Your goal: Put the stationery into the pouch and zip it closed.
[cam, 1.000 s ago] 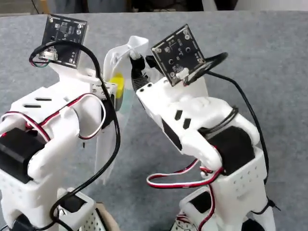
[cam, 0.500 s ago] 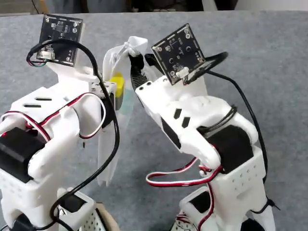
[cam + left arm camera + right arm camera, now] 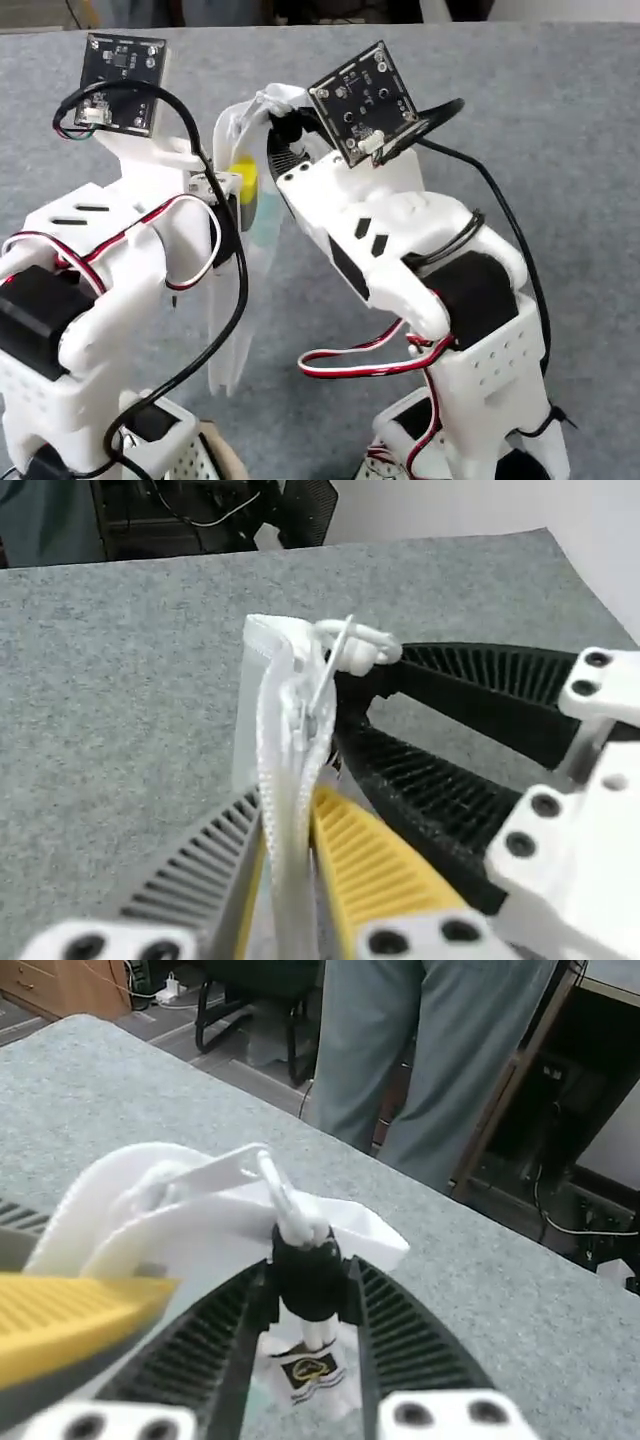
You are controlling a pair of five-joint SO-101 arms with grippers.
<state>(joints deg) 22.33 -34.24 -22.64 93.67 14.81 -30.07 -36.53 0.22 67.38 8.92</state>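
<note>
your left gripper (image 3: 290,825) is clamped on the pouch (image 3: 230,335), with the yellow and grey fingers pinching the top seam right by the zipper (image 3: 285,730). your right gripper (image 3: 308,1285) is clenched on the zipper pull (image 3: 285,1200), black fingers squeezing its white cord. the pouch hangs between the two arms with its top end raised above the table (image 3: 560,150). its long body droops down, and you can't tell if the low end touches the table. the contents are hidden by the fabric, so you can't tell if the stationery is in.

handling: it looks like thin soft fabric, light and not stiff, so it'll likely fold and swing if you jerk it. the seam beside the zipper is the firmest hold, and you've got it there. the pull cord is small and probably slippery. pull along the zipper line with the left as anchor, or the cloth may bunch and jam the slider. the step in hand reads as zipping closed.
</note>
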